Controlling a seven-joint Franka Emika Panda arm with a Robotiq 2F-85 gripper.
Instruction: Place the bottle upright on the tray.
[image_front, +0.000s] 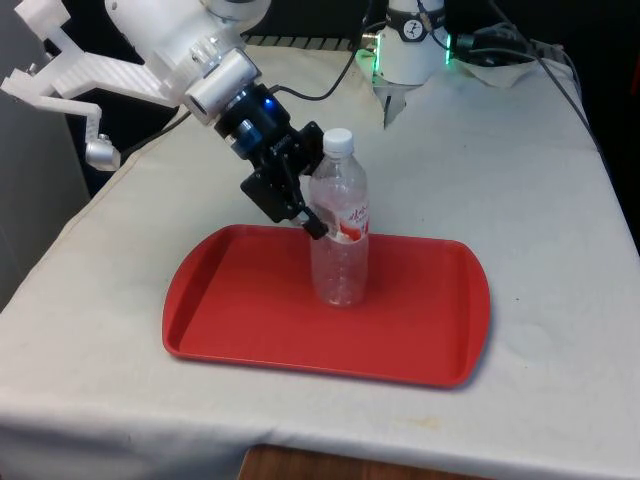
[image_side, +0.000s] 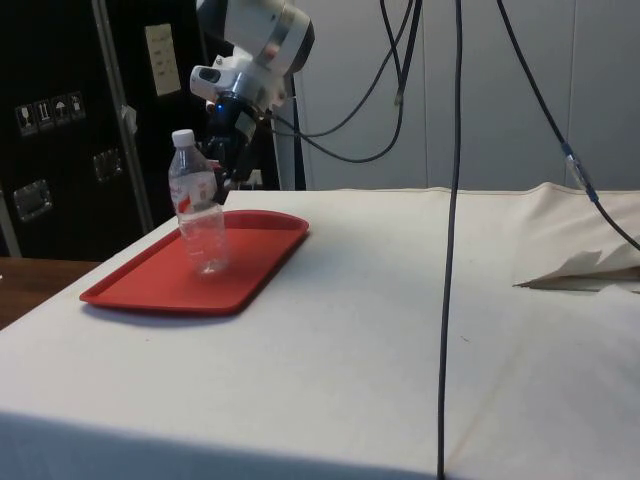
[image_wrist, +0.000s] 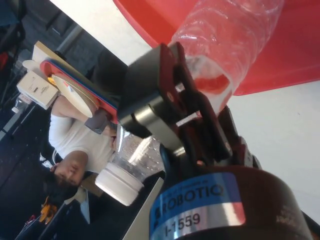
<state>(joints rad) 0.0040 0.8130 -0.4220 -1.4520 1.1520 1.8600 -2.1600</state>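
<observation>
A clear plastic bottle (image_front: 340, 255) with a white cap and a red-and-white label stands upright near the middle of the red tray (image_front: 225, 320). My black gripper (image_front: 325, 215) reaches in from the front view's left and is opening around the bottle at label height. From the side, the bottle (image_side: 200, 225) rests with its base on the tray (image_side: 150, 285) and the gripper (image_side: 222, 170) is around its upper half. In the wrist view one finger (image_wrist: 160, 95) lies across the bottle (image_wrist: 230, 35); the other finger is hidden behind it.
The tray lies on the white cloth close to the table's near edge in the front view. A crumpled fold of cloth (image_side: 585, 268) sits far off in the side view. A person (image_wrist: 75, 150) shows beyond the table in the wrist view.
</observation>
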